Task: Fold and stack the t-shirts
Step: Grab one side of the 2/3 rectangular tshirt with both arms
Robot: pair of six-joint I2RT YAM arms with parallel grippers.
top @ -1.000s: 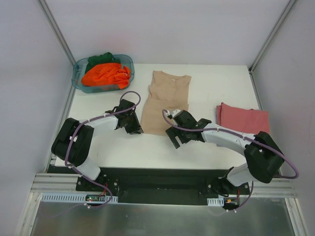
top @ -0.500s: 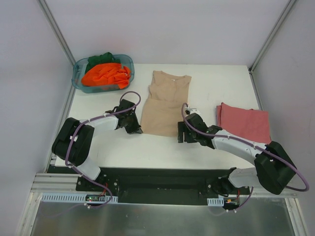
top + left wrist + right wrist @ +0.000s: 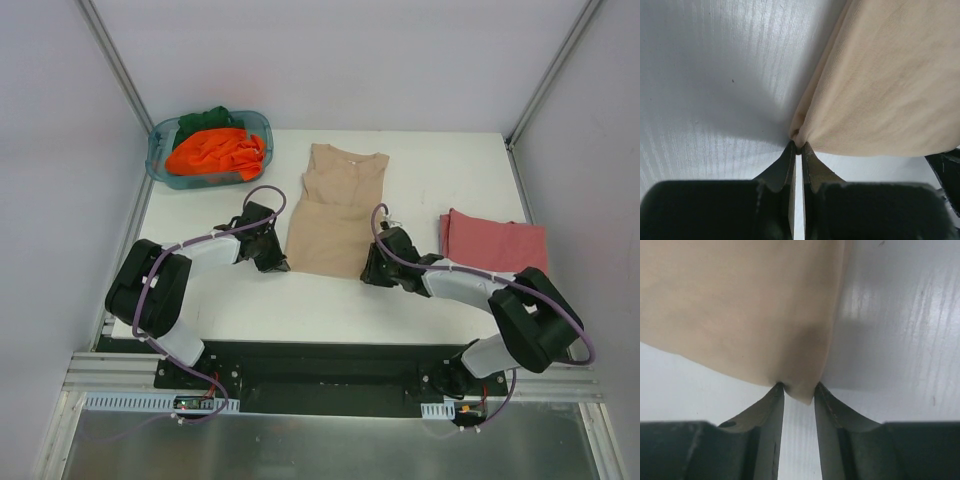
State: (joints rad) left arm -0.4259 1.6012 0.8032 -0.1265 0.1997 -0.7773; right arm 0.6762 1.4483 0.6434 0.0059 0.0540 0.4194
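The tan t-shirt (image 3: 335,215) lies flat mid-table, its hem towards the arms. My left gripper (image 3: 278,264) is at its near left corner, shut on a pinch of the tan t-shirt (image 3: 880,90) right at the fingertips (image 3: 798,145). At the near right corner sits my right gripper (image 3: 368,275). Its jaws stand narrowly open, and the tip of the tan t-shirt (image 3: 740,305) corner pokes between the fingertips (image 3: 797,390). A dusty red t-shirt (image 3: 495,245) lies folded at the right. Orange (image 3: 215,152) and dark green (image 3: 205,120) t-shirts fill the tub.
The teal plastic tub (image 3: 158,165) stands at the back left corner of the white table (image 3: 230,300). Grey walls and metal posts close in the table on three sides.
My right gripper stayed at the shirt's near right corner, and its jaws narrowed around that corner. The left gripper stayed put, pinching its corner.
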